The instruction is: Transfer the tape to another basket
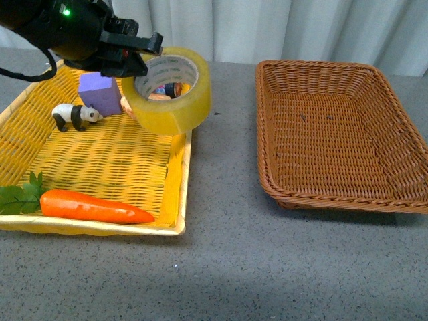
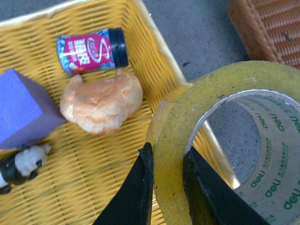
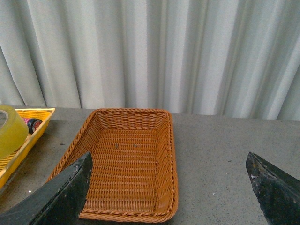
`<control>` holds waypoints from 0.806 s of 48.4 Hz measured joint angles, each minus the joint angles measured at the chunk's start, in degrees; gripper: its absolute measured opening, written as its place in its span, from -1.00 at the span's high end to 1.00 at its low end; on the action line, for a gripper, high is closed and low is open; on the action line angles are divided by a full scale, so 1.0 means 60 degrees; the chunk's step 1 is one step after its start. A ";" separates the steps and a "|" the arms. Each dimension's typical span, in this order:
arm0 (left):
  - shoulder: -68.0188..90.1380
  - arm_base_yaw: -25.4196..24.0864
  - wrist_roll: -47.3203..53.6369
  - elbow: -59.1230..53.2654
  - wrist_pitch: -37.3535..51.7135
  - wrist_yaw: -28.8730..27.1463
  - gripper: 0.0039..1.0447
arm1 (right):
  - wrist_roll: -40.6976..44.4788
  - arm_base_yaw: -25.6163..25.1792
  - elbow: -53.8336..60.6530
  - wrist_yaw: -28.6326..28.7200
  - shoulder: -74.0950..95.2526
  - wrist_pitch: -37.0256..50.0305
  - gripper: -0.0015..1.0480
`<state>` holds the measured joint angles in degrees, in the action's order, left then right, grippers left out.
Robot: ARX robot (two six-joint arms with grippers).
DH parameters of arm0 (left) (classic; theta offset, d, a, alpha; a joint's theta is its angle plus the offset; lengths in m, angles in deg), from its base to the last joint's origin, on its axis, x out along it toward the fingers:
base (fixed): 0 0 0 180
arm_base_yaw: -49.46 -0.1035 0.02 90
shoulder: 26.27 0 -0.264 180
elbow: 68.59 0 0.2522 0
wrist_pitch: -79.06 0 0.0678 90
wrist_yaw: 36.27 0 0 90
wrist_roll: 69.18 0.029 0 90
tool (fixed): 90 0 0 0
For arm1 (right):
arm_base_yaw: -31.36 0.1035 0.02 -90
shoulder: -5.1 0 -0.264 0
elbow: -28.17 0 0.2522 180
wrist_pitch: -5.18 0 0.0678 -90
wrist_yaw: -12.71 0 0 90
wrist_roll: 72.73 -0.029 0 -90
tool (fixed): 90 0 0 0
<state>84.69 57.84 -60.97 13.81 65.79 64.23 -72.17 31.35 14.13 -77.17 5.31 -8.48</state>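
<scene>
My left gripper (image 1: 137, 67) is shut on the wall of the yellow tape roll (image 1: 170, 93) and holds it in the air over the right rim of the yellow basket (image 1: 175, 180). In the left wrist view the two black fingers (image 2: 140, 187) pinch the tape's wall (image 2: 171, 154), with green print on its white core. The brown wicker basket (image 1: 338, 194) lies to the right, with nothing in it; it also shows in the right wrist view (image 3: 126, 159). My right gripper (image 3: 171, 187) is open, above the table near the brown basket. It is out of the front view.
The yellow basket holds a carrot (image 1: 90, 206), a toy panda (image 1: 75, 116), a purple block (image 1: 100, 93), a bread roll (image 2: 101, 105) and a small red-labelled jar (image 2: 91, 50). A grey table strip (image 1: 224, 174) separates the baskets. A curtain hangs behind.
</scene>
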 joint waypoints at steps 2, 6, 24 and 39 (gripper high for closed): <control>0.0051 0.0098 0.0073 0.0193 -0.0055 0.0033 0.72 | 0.0000 0.0000 0.0000 -0.0004 0.0000 0.0000 -0.83; 0.0215 0.0281 0.0128 0.0583 -0.0175 0.0033 0.72 | 0.0000 0.0000 0.0000 -0.0004 0.0000 0.0000 -0.83; 0.0576 0.0681 0.0179 0.1300 -0.0634 0.0382 0.72 | 0.0000 0.0000 0.0000 -0.0004 0.0000 0.0000 -0.83; 0.0120 0.1031 0.1260 0.1577 -0.1268 0.1027 0.72 | 0.0000 0.0000 0.0000 -0.0004 0.0000 -0.0004 -0.83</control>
<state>85.41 64.03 -53.41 23.28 58.18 70.40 -72.17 31.35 14.13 -77.19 5.31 -8.50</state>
